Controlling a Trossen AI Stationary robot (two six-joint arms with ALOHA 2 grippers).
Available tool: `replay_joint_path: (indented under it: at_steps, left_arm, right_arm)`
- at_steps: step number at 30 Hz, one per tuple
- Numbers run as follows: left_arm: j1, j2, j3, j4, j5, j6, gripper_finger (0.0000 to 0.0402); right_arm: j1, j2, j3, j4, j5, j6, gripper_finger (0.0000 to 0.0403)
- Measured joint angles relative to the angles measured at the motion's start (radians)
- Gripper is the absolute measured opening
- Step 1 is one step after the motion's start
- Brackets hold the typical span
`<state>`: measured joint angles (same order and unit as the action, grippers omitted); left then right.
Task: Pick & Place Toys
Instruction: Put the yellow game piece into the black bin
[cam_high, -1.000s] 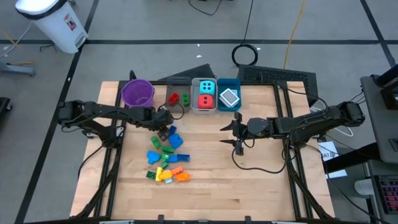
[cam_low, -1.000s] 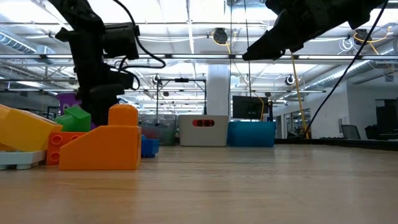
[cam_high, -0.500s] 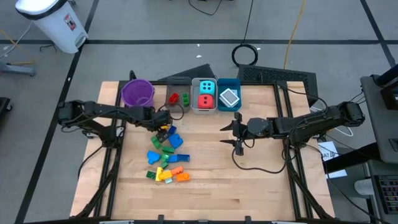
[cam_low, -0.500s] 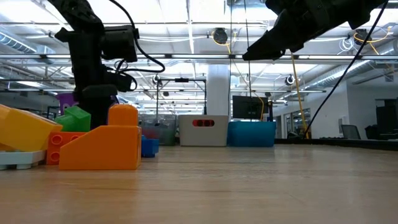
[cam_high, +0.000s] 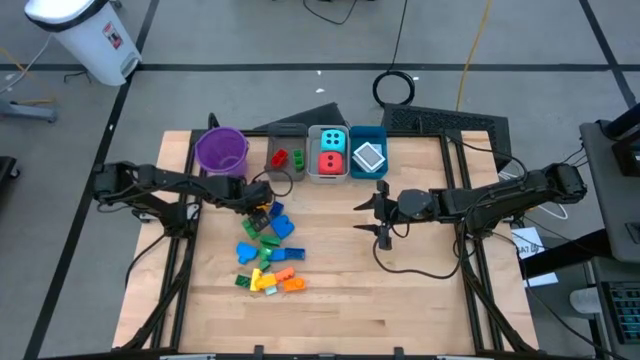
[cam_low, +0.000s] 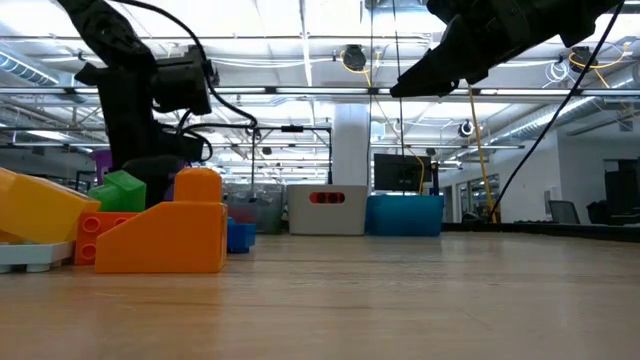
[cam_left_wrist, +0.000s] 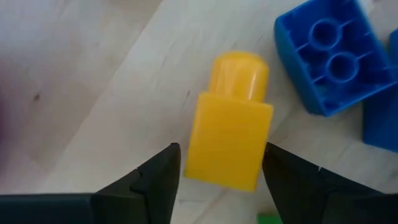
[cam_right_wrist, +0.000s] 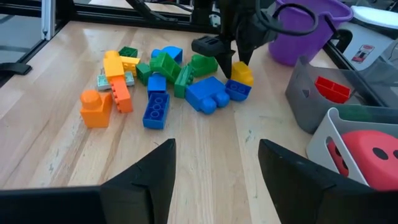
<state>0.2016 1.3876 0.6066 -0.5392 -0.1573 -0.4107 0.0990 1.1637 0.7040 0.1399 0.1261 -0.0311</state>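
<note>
The left pincer (cam_high: 262, 207) is down low over a yellow brick (cam_left_wrist: 230, 138). Its 2 fingers (cam_left_wrist: 158, 180) sit on both sides of the brick, very close to it. I cannot tell if they squeeze it. The yellow brick lies on the wooden surface (cam_high: 420, 290), at the far end of the pile of toys (cam_high: 268, 252). A blue brick (cam_left_wrist: 328, 59) lies just beside it, with its hollow side up.

The pile has blue, green, yellow and orange bricks. It sits on the left half of the surface, nearer than the bins. An orange brick (cam_low: 165, 235) is at the near end of the pile. A long blue brick (cam_right_wrist: 155, 109) lies in the middle.

At the far edge stands a purple bucket (cam_high: 221, 149). Right of it are 3 bins in a row. The grey bin (cam_high: 287, 150) holds red and green bricks. The white bin (cam_high: 329, 153) holds a cyan die (cam_high: 333, 140) and a red die (cam_high: 330, 162). The blue bin (cam_high: 368, 153) holds white flat pieces (cam_high: 369, 156).

The right pincer (cam_high: 381, 213) hangs above the middle of the surface, well apart from the toys. Its fingers (cam_right_wrist: 149, 180) are spread and hold nothing.
</note>
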Motion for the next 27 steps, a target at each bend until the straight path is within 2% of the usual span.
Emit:
replay_joint_path:
  at_steps: [9, 20, 27]
  left_arm:
    - [0.0, 0.0, -0.009, 0.066, -0.026, 0.033, 0.0124]
    - [-0.01, 0.0, 0.006, 0.1, -0.027, 0.025, 0.0123]
    - [-0.108, 0.0, 0.104, 0.122, -0.034, 0.038, 0.0123]
  right_arm:
    - [0.0, 0.0, 0.0, 0.009, 0.0, -0.007, 0.0201]
    - [0.0, 0.0, 0.0, 0.008, 0.0, -0.008, 0.0201]
    - [0.0, 0.0, 0.0, 0.014, 0.001, -0.008, 0.0201]
